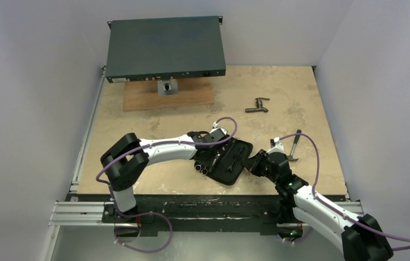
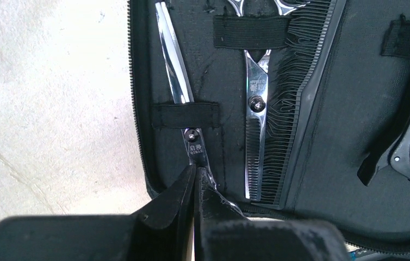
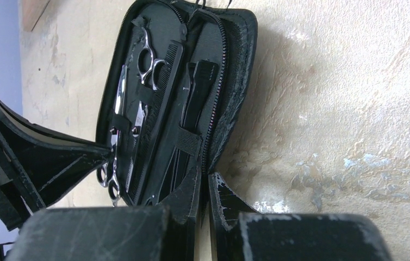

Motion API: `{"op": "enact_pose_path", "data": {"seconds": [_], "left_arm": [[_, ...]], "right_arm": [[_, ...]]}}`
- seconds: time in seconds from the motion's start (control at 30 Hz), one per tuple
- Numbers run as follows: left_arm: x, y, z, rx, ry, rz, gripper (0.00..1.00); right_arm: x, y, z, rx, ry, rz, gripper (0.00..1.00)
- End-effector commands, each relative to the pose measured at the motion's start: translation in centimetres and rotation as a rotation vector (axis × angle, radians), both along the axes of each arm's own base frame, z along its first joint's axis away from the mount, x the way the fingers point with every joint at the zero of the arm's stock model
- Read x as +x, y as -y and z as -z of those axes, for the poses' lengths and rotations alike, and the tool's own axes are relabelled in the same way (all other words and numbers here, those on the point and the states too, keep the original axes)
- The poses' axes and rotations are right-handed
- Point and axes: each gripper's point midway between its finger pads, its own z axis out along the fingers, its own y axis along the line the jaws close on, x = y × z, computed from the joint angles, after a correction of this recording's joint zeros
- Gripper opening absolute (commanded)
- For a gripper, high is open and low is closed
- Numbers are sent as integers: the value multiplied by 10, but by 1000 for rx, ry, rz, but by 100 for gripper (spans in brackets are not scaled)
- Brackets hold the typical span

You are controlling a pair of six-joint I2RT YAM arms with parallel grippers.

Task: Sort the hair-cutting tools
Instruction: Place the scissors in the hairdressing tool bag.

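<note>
— Left wrist view first: where were the scissors [image 2: 174, 70] seen?
— They were tucked under an elastic strap in the open black case [image 2: 355, 109], and were gripped just below the pivot by the clenched left claw [image 2: 194, 182].
— And beside them?
— Toothed shears [image 2: 257, 92], the comb [image 2: 295, 98] and the clip [image 2: 404, 147] were strapped in alongside. The case's zip edge was pinched by the clenched right claw [image 3: 205, 190]. The case was seen on the table [image 1: 300, 98].
</note>
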Motion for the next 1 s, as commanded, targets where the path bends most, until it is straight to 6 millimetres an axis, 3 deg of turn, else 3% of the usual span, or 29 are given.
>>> {"op": "enact_pose_path", "data": {"seconds": [0.0,0.13,0.4,0.97], "left_arm": [[12,-5,-27,-34,86,-16,0],[5,-19,-38,-55,105,-44,3],[-18,-23,-30,-89,51,-42,41],[-27,-9,-13,-61,12,36,39]], "right_arm": [[-4,-7,-6,-6,0,-52,0],[-3,-6,-6,-7,2,-48,0],[-3,-6,-6,-7,2,-47,0],[-4,-6,-6,-8,0,-45,0]]}}
